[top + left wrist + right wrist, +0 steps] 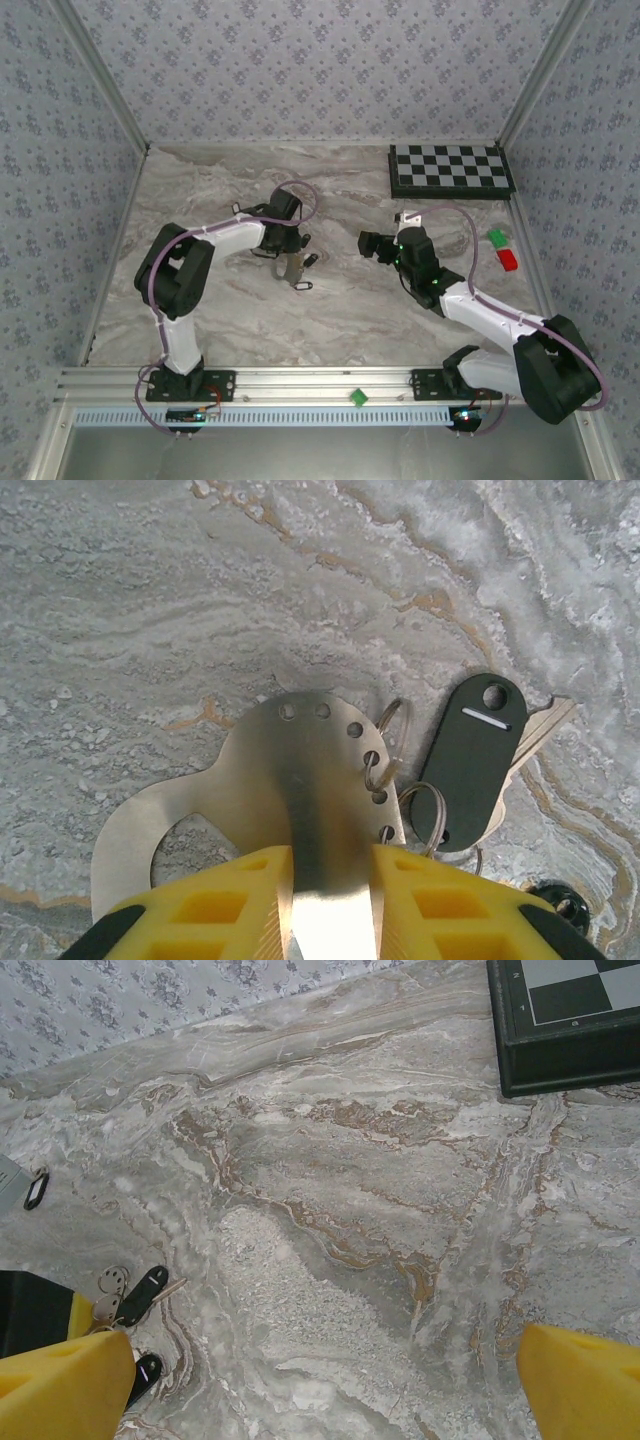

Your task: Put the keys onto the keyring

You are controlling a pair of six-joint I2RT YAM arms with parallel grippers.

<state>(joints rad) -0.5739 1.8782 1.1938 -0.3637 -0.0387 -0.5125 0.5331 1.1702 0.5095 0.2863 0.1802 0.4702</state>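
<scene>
Currently the left gripper is partly open over a flat silvery metal plate with holes along its curved edge, low over the marbled tabletop. A thin wire keyring sits at those holes, against a dark oval-headed key lying flat. The right gripper is spread wide, grasping nothing.

Risks:
- The plate may pivot in a narrow pinch.
- The ring may swing clear of the key.
- A second dark key beside the fingers may get knocked away.
</scene>
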